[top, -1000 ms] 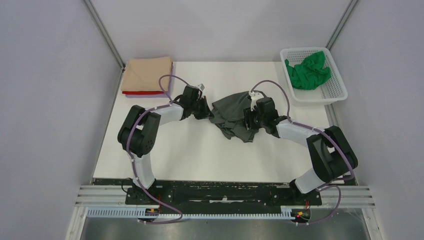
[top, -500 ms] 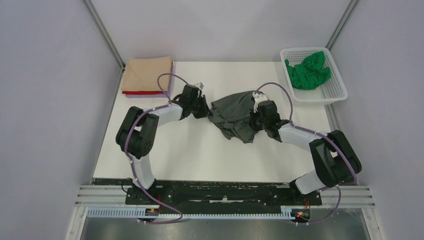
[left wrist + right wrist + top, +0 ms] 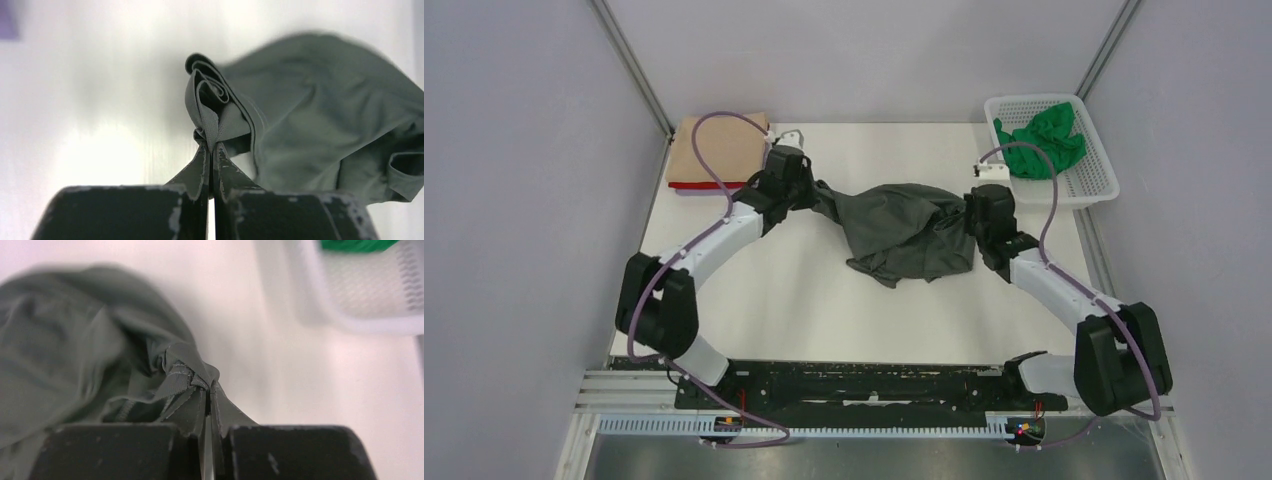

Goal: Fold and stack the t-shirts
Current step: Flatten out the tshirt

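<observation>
A dark grey t-shirt hangs bunched between my two grippers over the middle of the table. My left gripper is shut on its left edge; the left wrist view shows a gathered fold pinched at the tips of my left gripper. On the shirt's right edge my right gripper is shut, with a hem clamped at the tips of that gripper. At the back left a folded tan t-shirt lies on a red one. A bright green t-shirt lies crumpled in the basket.
The white mesh basket stands at the table's back right corner, its wall close to my right gripper. Grey walls enclose the white table on three sides. The arm bases and a black rail run along the near edge.
My right gripper closed on the grey shirt's right side. Both arms then swung outward and toward the back, drawing the crumpled shirt wider between them.
</observation>
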You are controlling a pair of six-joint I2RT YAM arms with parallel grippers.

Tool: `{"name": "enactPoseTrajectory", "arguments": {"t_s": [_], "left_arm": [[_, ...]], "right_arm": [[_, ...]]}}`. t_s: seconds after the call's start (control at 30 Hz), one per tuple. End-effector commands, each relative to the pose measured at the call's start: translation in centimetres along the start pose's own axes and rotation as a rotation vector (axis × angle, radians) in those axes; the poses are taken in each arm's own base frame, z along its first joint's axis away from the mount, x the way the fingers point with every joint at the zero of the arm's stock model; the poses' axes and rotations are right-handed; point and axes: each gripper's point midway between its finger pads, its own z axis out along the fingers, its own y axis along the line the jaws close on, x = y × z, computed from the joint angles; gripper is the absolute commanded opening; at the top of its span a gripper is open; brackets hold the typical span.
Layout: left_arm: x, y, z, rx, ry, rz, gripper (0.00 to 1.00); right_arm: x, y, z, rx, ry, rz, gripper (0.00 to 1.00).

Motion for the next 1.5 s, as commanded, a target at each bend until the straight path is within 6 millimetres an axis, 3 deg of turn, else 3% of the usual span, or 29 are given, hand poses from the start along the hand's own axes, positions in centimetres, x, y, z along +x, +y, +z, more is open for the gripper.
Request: {"name": "enactPoseTrajectory", "arguments": {"t_s": [0.0, 0.2, 0.4, 0.5, 0.7, 0.87, 0.97, 1.1, 1.2, 1.27, 1.37, 1.47], "left_arm": [[-10.0, -0.2, -6.5, -0.075, -0.331, 0.061, 0.02], [-18.6, -1.1, -15.5, -0.082, -0.658, 0.064, 0.02], [-23.0, -0.7, -24.6, -0.091, -0.912, 0.055, 0.02], [-23.8, 0.6, -28.3, -0.138, -0.991, 0.044, 0.02], [-23.0, 3.5, -33.9, -0.218, -1.092, -0.012, 0.02], [-22.0, 4.9, -37.2, -0.214, -1.148, -0.071, 0.02], [-21.8, 4.8, -37.3, -0.204, -1.133, -0.09, 0.02], [-21.3, 5.4, -35.3, -0.264, -1.057, -0.103, 0.02], [-20.9, 6.7, -32.8, -0.377, -0.999, -0.122, 0.02], [-20.4, 7.4, -30.2, -0.455, -0.928, -0.107, 0.02], [-19.0, 8.7, -23.9, -0.571, -0.746, -0.076, 0.03], [-15.9, 11.5, -15.1, -0.582, -0.486, -0.101, 0.02]], "right_arm": [[-10.2, -2.8, -3.0, 0.076, -0.287, 0.067, 0.0], [-18.9, -5.7, -8.2, 0.139, -0.53, 0.04, 0.0], [-25.1, -7.8, -14.9, 0.185, -0.745, 0.021, 0.0], [-26.9, -8.6, -18.0, 0.199, -0.819, 0.004, 0.0], [-28.7, -9.6, -23.9, 0.192, -0.932, -0.036, 0.0], [-29.0, -8.1, -27.4, 0.069, -0.989, -0.097, 0.0], [-28.6, -6.5, -27.4, -0.023, -0.979, -0.148, 0.0], [-28.3, -5.1, -25.9, -0.077, -0.918, -0.202, 0.0], [-27.3, -4.7, -22.5, -0.068, -0.812, -0.221, 0.0], [-26.1, -3.7, -19.1, -0.085, -0.727, -0.233, 0.0], [-22.7, -1.6, -12.4, -0.137, -0.564, -0.221, 0.0], [-18.4, 0.3, -5.4, -0.19, -0.407, -0.205, 0.0]]}}
